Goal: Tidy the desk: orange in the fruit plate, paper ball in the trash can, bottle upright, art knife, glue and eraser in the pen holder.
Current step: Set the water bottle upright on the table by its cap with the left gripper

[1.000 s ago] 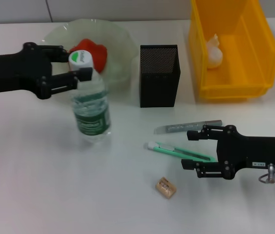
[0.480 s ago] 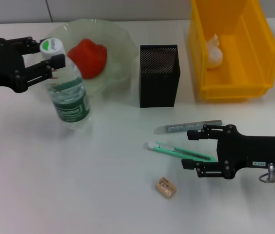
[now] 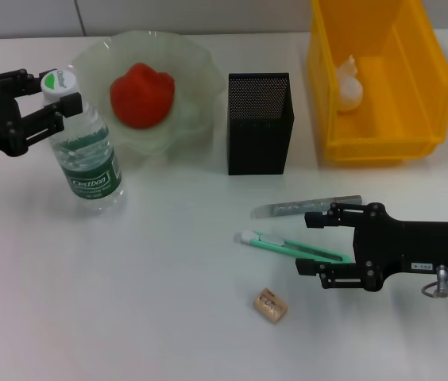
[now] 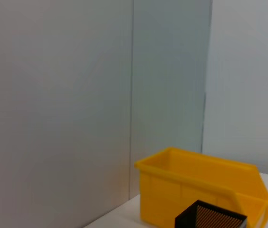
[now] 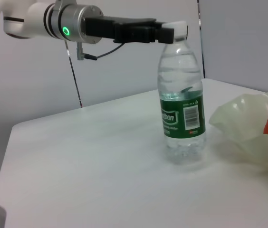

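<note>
Orange (image 3: 141, 97) sits in the plate (image 3: 196, 67); paper ball (image 3: 348, 84) in the yellow bin (image 3: 438, 75). My left gripper (image 3: 49, 103) clamps the cap of the upright bottle (image 3: 87, 163). My right gripper (image 3: 313, 244) hangs spread around the knife (image 3: 287, 245). Glue (image 3: 303, 206) and eraser (image 3: 270, 305) lie outside the holder (image 3: 260, 123).

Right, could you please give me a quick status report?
Left tool shut on bottle cap, bottle upright. Right tool open around art knife. Nothing blocking.

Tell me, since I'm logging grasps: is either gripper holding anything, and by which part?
The left gripper holds the bottle by its cap. The right gripper is open around the art knife, holding nothing.
</note>
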{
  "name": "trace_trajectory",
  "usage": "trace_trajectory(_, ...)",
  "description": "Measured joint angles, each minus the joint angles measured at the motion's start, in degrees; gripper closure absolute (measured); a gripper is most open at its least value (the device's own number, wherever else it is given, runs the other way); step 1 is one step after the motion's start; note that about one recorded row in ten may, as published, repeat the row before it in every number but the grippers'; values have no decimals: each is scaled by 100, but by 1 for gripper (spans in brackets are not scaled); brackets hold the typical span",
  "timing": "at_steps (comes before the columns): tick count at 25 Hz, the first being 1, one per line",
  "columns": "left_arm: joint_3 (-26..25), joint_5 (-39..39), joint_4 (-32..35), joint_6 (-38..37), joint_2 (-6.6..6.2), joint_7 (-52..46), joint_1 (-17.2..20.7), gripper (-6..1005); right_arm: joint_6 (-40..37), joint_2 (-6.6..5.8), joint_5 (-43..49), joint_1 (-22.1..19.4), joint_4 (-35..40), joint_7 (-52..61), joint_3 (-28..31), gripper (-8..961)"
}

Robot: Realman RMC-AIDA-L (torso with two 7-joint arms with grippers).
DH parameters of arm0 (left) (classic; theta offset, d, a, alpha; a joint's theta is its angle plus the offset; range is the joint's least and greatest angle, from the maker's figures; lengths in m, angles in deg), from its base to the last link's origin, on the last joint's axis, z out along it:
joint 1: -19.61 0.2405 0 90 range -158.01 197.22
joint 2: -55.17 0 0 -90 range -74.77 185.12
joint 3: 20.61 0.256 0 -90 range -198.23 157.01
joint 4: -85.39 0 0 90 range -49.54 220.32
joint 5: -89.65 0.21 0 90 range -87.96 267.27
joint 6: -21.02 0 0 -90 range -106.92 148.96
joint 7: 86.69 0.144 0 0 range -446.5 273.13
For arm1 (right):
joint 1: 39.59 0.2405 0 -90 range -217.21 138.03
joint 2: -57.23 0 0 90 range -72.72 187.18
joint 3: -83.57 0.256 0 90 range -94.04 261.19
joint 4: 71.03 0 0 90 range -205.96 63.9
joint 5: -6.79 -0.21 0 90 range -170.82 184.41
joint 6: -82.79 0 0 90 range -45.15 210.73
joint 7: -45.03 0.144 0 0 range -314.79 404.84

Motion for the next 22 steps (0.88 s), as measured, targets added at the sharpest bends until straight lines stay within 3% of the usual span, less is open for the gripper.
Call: trace_trajectory(22,-273,-24,-348,394,-17,366,18,536,-26,0,-19,-40,0,-8,0,216)
